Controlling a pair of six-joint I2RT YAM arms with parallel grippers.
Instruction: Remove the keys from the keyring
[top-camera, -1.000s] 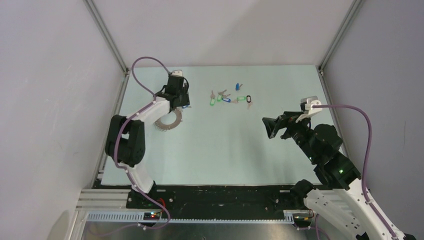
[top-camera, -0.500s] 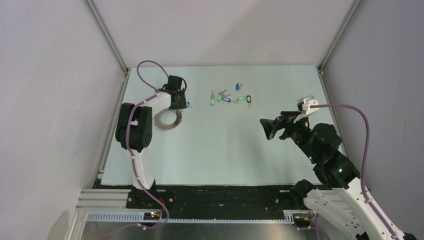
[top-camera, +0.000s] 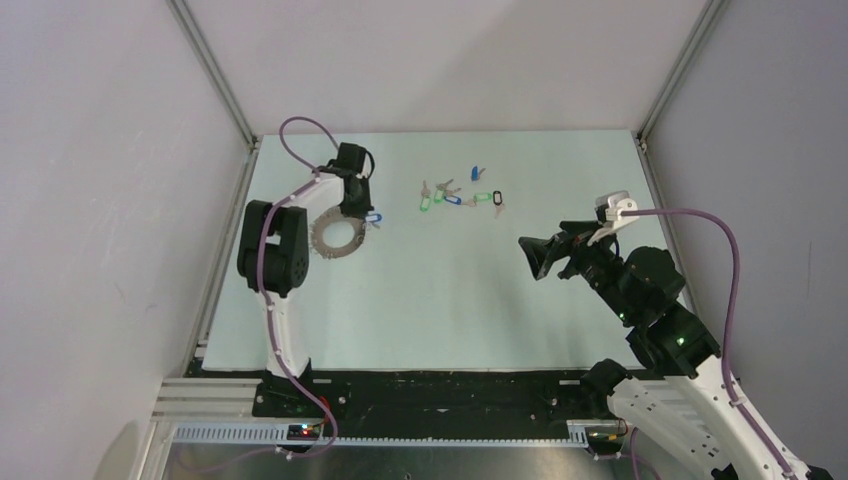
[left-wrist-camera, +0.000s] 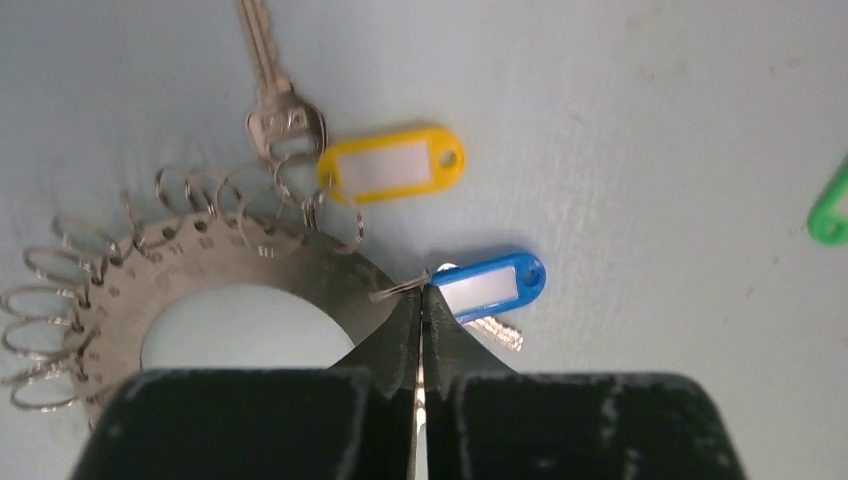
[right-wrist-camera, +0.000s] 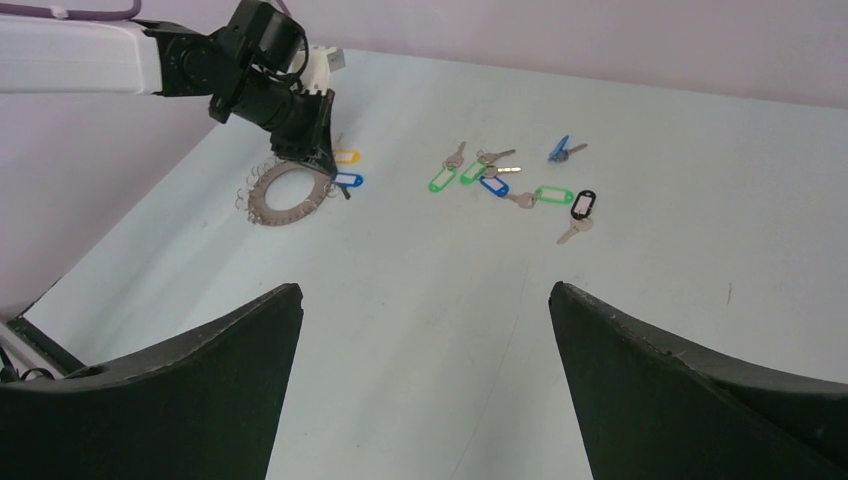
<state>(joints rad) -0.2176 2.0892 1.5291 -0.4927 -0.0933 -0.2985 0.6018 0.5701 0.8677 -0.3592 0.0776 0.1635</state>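
Observation:
The keyring (left-wrist-camera: 300, 268) is a flat silver metal hoop with a fringe of small wire rings, lying at the table's far left (top-camera: 337, 238). A yellow-tagged key (left-wrist-camera: 392, 164) hangs from its edge. A blue-tagged key (left-wrist-camera: 490, 285) lies at the hoop's right rim. My left gripper (left-wrist-camera: 421, 292) points down there, shut, its tips pinching the small wire ring beside the blue tag. In the top view, the left gripper (top-camera: 358, 210) covers the hoop's far right edge. My right gripper (top-camera: 535, 255) hovers open at mid-right, holding nothing.
Several loose keys (top-camera: 460, 197) with green, blue and black tags lie in a scattered row at the far middle of the table, also visible as loose keys (right-wrist-camera: 510, 180) in the right wrist view. Grey walls and aluminium posts enclose the table.
The left gripper has closed from half open to shut at the blue tag's wire ring, and the left arm has folded more upright. The right arm has barely moved.

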